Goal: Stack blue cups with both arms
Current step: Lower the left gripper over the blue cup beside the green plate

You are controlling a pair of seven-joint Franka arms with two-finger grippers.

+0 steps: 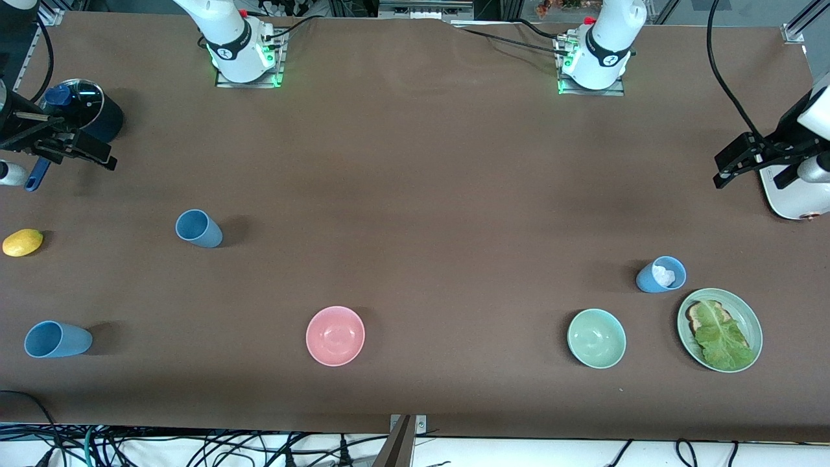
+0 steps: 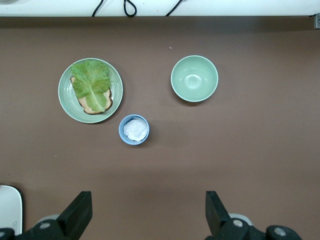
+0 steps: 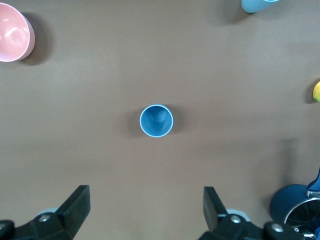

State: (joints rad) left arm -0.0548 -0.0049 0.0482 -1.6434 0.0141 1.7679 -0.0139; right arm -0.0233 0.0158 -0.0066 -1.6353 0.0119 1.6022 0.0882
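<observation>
Three light-blue cups stand on the brown table. One cup (image 1: 198, 228) is toward the right arm's end and shows in the right wrist view (image 3: 156, 120), empty. A second cup (image 1: 57, 339) stands nearer the front camera at that end; only its edge shows in the right wrist view (image 3: 257, 4). A third cup (image 1: 661, 274) at the left arm's end holds something white (image 2: 134, 129). My right gripper (image 1: 97, 154) (image 3: 145, 200) is open and empty, high over the table's end. My left gripper (image 1: 726, 167) (image 2: 147, 205) is open and empty over the left arm's end.
A pink bowl (image 1: 335, 335) and a green bowl (image 1: 596, 338) sit near the front edge. A green plate (image 1: 752, 321) with toast and lettuce stands beside the third cup. A navy lidded saucepan (image 1: 87, 110) and a lemon (image 1: 23, 242) are at the right arm's end.
</observation>
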